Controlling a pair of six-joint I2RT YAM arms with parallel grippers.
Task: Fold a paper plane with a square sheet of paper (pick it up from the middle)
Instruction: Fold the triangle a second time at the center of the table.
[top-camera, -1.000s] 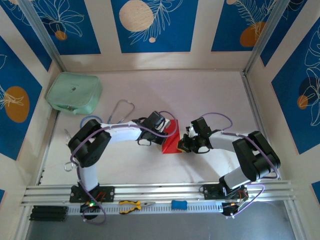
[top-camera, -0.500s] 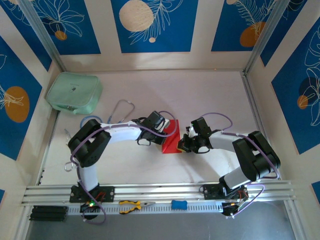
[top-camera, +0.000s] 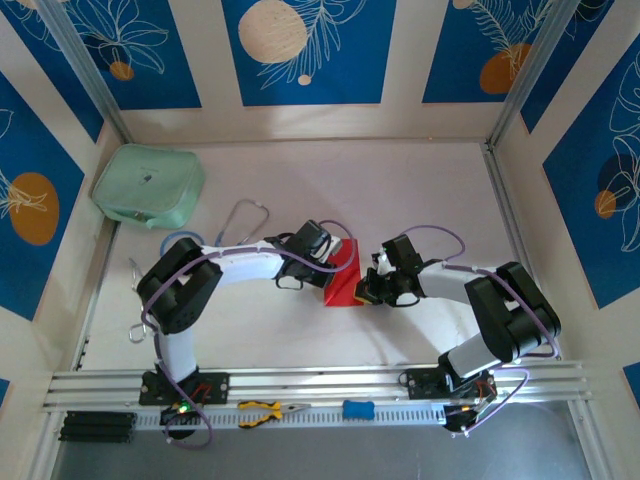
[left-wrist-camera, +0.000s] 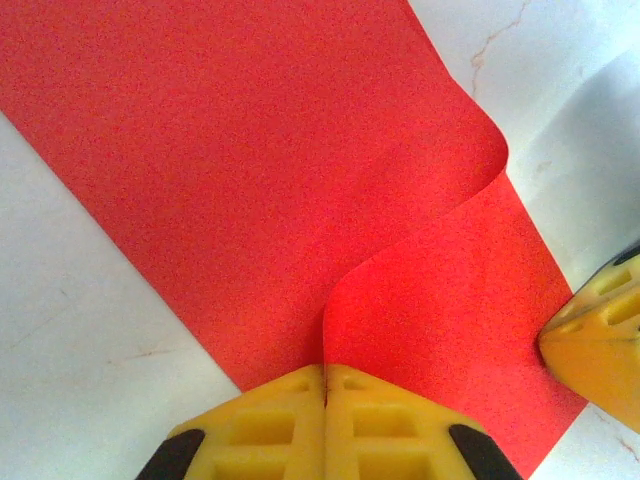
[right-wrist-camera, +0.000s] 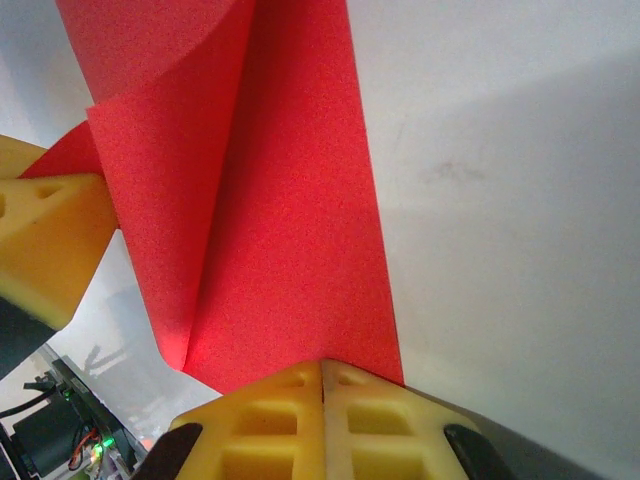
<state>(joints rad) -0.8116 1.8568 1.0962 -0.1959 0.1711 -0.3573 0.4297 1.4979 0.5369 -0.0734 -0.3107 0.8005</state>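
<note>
My left gripper (left-wrist-camera: 325, 375) and right gripper (right-wrist-camera: 322, 368) are each pressed together, pinching opposite edges of the thin bright red square sheet of paper (top-camera: 343, 276), which lies half-curled at mid-tabletop (top-camera: 400, 190). If I pull unevenly, I could tear it or skew the fold. How deep the paper sits in each pinch is hidden.

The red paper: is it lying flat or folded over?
Folded over loosely, not creased: the red paper curls over its lower layer. The left hand and right hand pinch its edges.
</note>
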